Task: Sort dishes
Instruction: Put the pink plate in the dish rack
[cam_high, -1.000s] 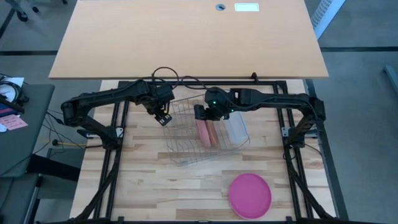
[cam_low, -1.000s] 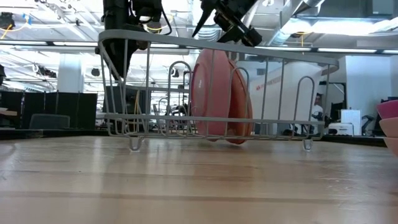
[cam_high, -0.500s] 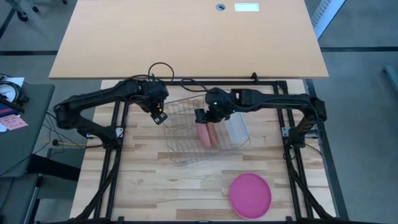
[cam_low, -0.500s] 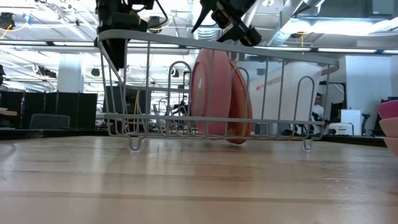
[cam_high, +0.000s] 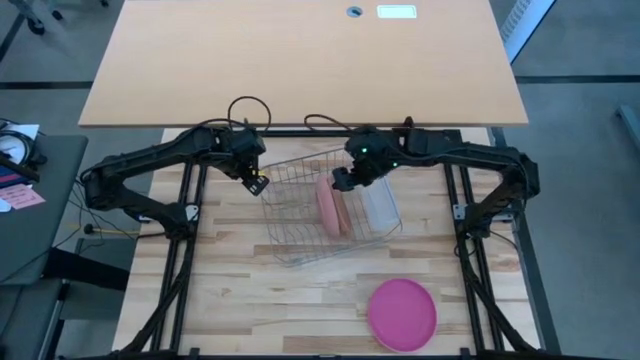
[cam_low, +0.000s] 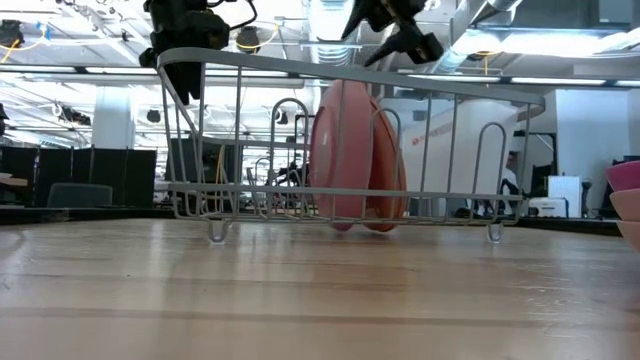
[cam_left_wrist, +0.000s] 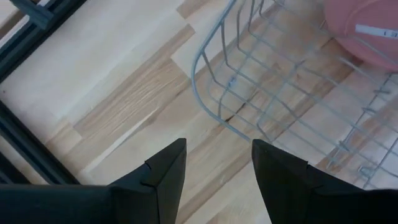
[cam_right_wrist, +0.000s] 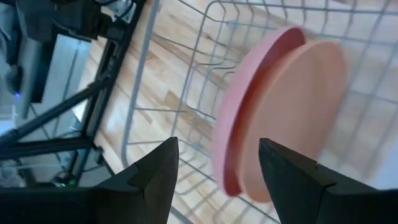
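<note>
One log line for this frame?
two plates upright in rack | magenta bowl atop stack on table | right gripper open above rack | left gripper open, rack corner

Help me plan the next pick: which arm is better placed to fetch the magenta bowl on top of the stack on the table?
Right, probably. The magenta bowl lies on the right arm's side of the table; the right gripper is open, above the rack. The left gripper sits farther away.
</note>
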